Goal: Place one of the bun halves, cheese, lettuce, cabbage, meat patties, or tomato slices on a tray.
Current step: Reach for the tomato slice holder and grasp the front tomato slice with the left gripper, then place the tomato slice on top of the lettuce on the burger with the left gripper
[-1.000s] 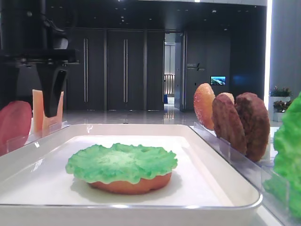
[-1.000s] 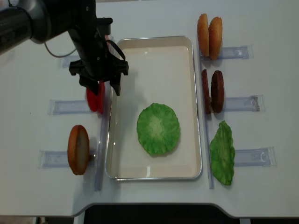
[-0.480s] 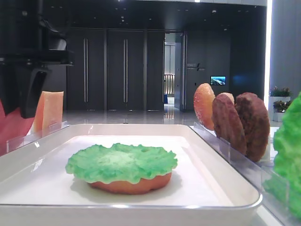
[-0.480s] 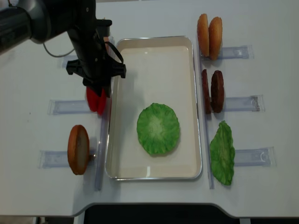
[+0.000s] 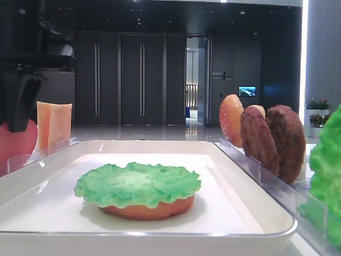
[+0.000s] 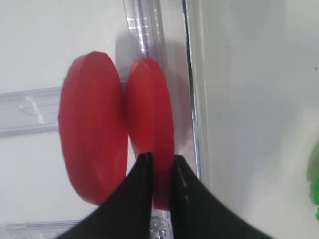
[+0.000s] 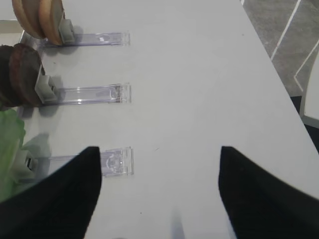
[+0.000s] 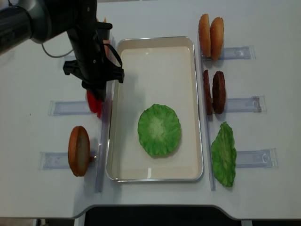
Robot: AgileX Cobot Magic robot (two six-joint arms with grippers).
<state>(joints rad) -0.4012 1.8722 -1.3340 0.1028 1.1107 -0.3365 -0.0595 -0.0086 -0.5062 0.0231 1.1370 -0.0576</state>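
Jaws pinched on tomato slice point(image 6: 149, 124), left gripper point(image 6: 158, 172), beside tray point(image 6: 249, 74)

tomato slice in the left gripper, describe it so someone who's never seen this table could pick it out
Start at the large shallow white rectangular tray and go to the clear plastic rack just off its left long rim. Two smooth round red tomato slices stand on edge there. It is the slice nearer the tray, the one pinched between the black fingers of the left gripper.
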